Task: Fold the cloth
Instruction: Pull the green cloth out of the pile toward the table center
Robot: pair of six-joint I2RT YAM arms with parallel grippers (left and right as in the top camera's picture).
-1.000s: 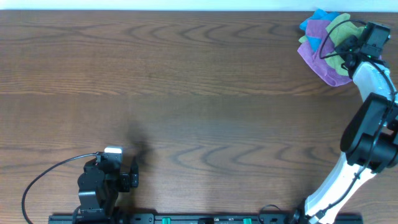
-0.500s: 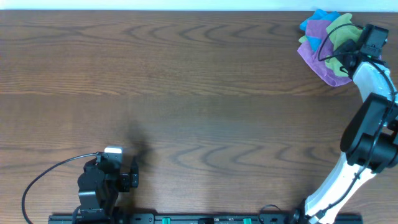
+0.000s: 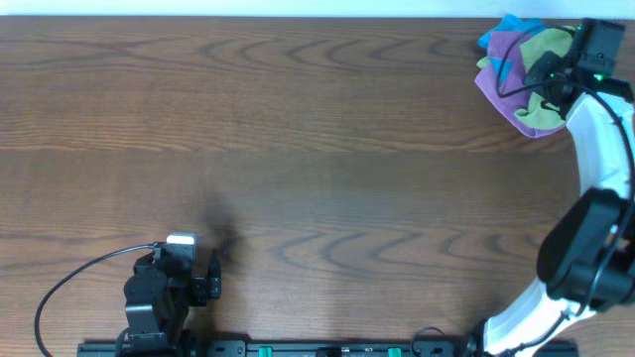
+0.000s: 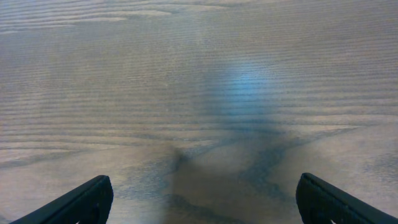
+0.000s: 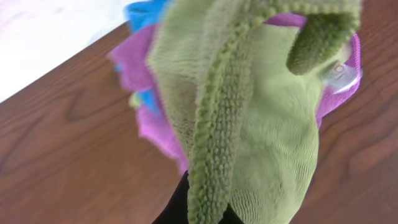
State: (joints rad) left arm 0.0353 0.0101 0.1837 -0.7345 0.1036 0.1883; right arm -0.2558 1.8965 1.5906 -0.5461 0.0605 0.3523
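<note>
**Fold the cloth: right side has a pinch of the green one, here's how it looks from my seat**

The green cloth (image 5: pixel 267 143) is soft, light terry with zero stiffness. It just droops from wherever you grab it, so I expect it to sag and twist instead of holding a shape. It shouldn't be slippery, since that knit grips well. The thick stitched hem (image 5: pixel 217 124) runs straight up from the fingers in the right wrist view. My guess is a corner along that edge is the place to hold, not a wad from the middle.

The right gripper (image 3: pixel 554 71) looks clamped on it. The fabric bunches down to where the fingers sit and mostly hides them, so that's a judgement call. The rest of the green cloth hangs ahead of the fingers. A purple cloth (image 3: pixel 506 94) and a blue cloth (image 3: pixel 496 38) lie under and beyond it. I can't tell if they're snagged together.

The right arm (image 3: pixel 595 139) is stretched way out, nearly at full reach.

The left gripper (image 4: pixel 205 196) has its fingers spread wide with only bare table (image 3: pixel 298 149) between them. The cloth is well away from it, and that arm is tucked in close to its base.
</note>
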